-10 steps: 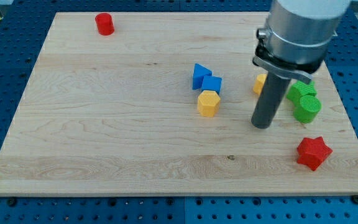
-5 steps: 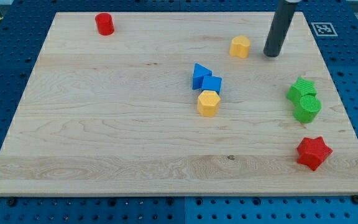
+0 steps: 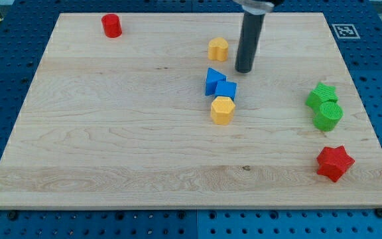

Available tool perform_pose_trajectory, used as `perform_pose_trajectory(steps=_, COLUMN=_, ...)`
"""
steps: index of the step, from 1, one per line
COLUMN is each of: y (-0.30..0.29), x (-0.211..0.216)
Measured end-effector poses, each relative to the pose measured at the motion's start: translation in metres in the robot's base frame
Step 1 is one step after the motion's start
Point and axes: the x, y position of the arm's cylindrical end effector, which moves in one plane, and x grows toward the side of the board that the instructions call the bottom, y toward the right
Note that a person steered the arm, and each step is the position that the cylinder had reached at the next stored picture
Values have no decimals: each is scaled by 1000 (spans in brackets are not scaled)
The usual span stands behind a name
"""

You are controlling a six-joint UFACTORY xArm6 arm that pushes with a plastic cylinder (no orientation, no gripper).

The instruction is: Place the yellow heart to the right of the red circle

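Camera view is showing my tip (image 3: 244,70) sitting just off the view's right of the yellow heart (image 3: 218,49), slightly lower, apart from it and holding nothing since it's only a bare rod. The heart is sitting near the top middle of the board (image 3: 111,146), well apart from the red circle (image 3: 112,25) up in the top-left corner. I'm guessing it's a light, hard little block that's going to slide easily and maybe spin, so I'm thinking push square on its right face, leftward.
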Motion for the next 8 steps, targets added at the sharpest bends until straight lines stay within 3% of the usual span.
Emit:
perform_pose_trajectory(steps=2, y=-70, x=-79)
perform_pose_trajectory(steps=4, y=-17, x=-29)
perform_pose_trajectory(steps=5, y=20, x=-46)
perform_pose_trajectory(steps=6, y=12, x=-76)
perform_pose_trajectory(steps=8, y=-34, x=-81)
